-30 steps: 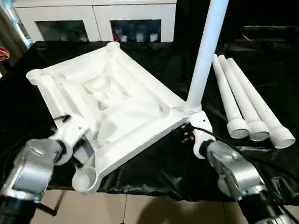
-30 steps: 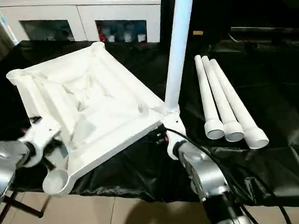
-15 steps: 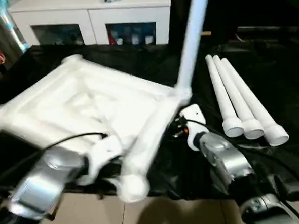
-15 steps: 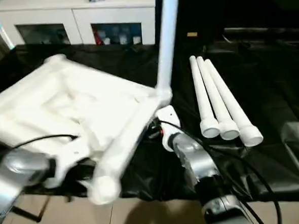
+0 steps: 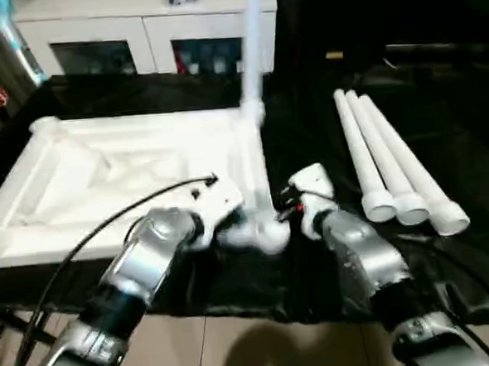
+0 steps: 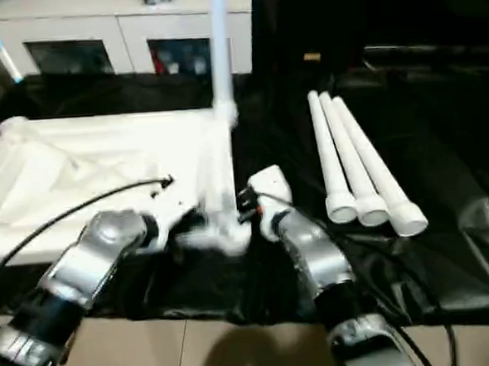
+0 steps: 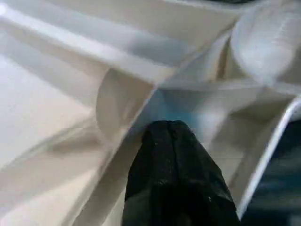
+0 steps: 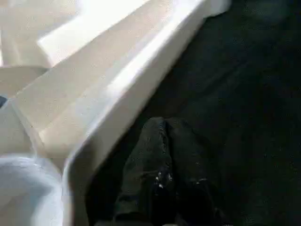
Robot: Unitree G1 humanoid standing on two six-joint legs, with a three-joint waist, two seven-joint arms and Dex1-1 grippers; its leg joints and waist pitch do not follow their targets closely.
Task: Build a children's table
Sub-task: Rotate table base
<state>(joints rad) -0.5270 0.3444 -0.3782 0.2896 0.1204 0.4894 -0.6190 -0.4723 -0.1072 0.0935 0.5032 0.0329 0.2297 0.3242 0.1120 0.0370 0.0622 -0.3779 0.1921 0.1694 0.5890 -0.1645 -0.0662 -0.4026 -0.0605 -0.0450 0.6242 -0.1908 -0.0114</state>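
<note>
Presently the upturned tabletop is lying rib-side up on the black-draped desk, filling the area from about nine o'clock to the centre, with one fitted leg standing upright from its corner socket at about twelve o'clock. Three loose legs are lying side by side, touching one another, at about three o'clock, flared ends toward the robot. The left gripper is pressing its closed jaws against the ribbed underside near the empty socket at about six o'clock; it is gripping nothing that can be seen. The right gripper is resting over the dark cloth just beside the tabletop's outer rim, jaws likewise closed and empty.

The step in hand appears to be squaring the tabletop so that the next socket faces the robot. Doing it well calls for pushing low on the rim rather than on the thin ribs, keeping both arms on opposite sides of the corner so the slab is turning and not sliding. The standing leg is raising the centre of mass, so a sudden shove could tip it. Cloth bunching under the rim is a further risk.
</note>
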